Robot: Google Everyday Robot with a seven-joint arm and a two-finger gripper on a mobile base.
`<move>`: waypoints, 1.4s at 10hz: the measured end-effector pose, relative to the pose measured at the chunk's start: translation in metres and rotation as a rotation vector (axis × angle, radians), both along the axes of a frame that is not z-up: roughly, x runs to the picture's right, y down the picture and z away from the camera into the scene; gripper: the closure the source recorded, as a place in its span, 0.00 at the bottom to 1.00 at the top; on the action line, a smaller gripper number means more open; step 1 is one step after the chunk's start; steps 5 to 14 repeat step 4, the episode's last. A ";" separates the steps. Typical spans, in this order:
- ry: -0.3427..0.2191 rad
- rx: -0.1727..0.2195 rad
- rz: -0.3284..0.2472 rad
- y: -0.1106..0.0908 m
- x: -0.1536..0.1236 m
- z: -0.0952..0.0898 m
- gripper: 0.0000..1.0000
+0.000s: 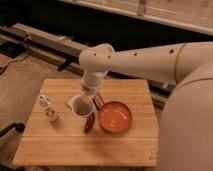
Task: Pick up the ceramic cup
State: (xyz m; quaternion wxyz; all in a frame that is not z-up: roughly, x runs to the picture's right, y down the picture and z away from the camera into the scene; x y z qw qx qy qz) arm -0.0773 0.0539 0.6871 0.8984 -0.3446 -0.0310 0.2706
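The ceramic cup (80, 106) is small and white with a darker inside. It stands upright on the wooden table (60, 145), just left of the orange bowl (115, 116). My white arm reaches in from the right. The gripper (89, 96) points down right at the cup's far rim, above and slightly right of it. I cannot see if it touches the cup.
A small clear bottle with a white cap (48, 108) stands to the left of the cup. A dark red oblong thing (90, 122) lies between cup and bowl. A dark rail and cables run behind the table.
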 end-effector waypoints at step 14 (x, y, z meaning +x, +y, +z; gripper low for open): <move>-0.004 0.000 -0.004 0.001 -0.003 0.000 1.00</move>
